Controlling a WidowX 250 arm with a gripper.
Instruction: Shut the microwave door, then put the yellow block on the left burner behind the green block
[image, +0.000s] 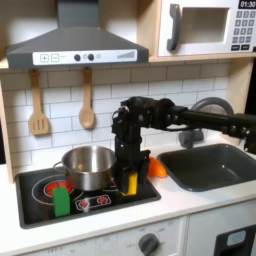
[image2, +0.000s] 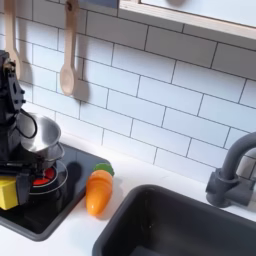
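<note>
Item: my black gripper (image: 130, 178) clamped the small bright yellow chunky block (image: 131, 184); upright green block (image: 62, 200) lay left, nearer.

Microwave door (image: 203, 28) shut; yellow block (image: 131, 184) beside green block (image: 62, 201).

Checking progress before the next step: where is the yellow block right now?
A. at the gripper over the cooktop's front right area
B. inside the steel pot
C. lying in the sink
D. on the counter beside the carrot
A: in the first exterior view the yellow block sits at the gripper over the cooktop, right of the steel pot.
</note>
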